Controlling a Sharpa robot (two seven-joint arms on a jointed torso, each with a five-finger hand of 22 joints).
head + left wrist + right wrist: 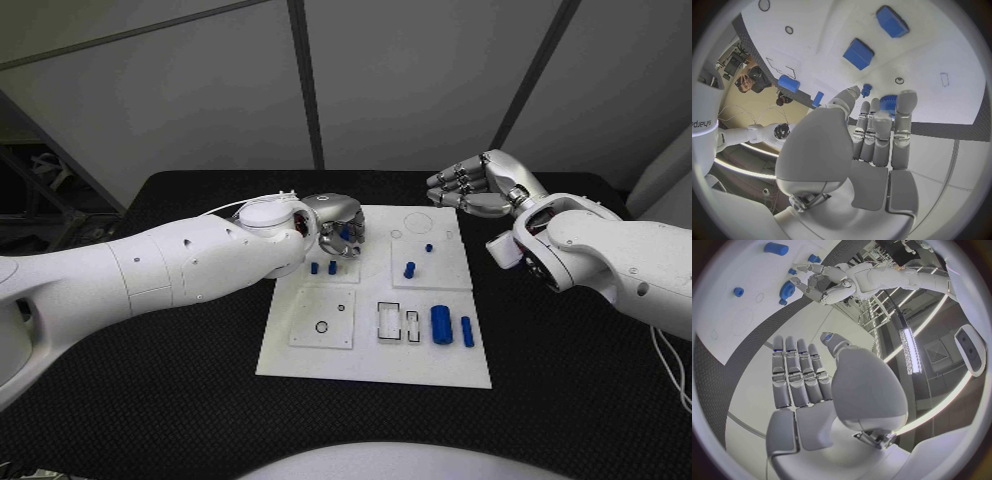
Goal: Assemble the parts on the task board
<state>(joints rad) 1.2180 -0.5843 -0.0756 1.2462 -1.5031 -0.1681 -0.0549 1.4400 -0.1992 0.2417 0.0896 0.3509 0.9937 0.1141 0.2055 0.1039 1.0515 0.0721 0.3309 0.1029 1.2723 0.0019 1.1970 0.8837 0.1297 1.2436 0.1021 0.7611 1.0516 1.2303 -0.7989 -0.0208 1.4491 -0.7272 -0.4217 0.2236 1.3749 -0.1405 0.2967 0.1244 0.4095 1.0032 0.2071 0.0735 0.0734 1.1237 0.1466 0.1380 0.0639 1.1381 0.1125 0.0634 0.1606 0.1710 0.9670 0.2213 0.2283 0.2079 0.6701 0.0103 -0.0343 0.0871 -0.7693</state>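
Observation:
The white task board [375, 345] lies in the middle of the table. My left hand [335, 225] hovers over its far left part, fingers curled in toward the thumb. Its fingertips [906, 100] reach a round blue part [888, 103], seen also as the round blue part [787, 290] beside the left hand [826, 287]; no pinch shows. A small blue peg [866, 90] stands just past the thumb. My right hand [476, 185] hangs beyond the board's far right corner, and its straight fingers [795, 372] hold nothing.
A thick blue cylinder [441, 323] and a thin blue rod [467, 330] lie at the board's near right. Small blue pegs [410, 268] stand mid-board, and two more pegs [325, 268] stand below my left hand. Black table [159, 400] surrounds the board.

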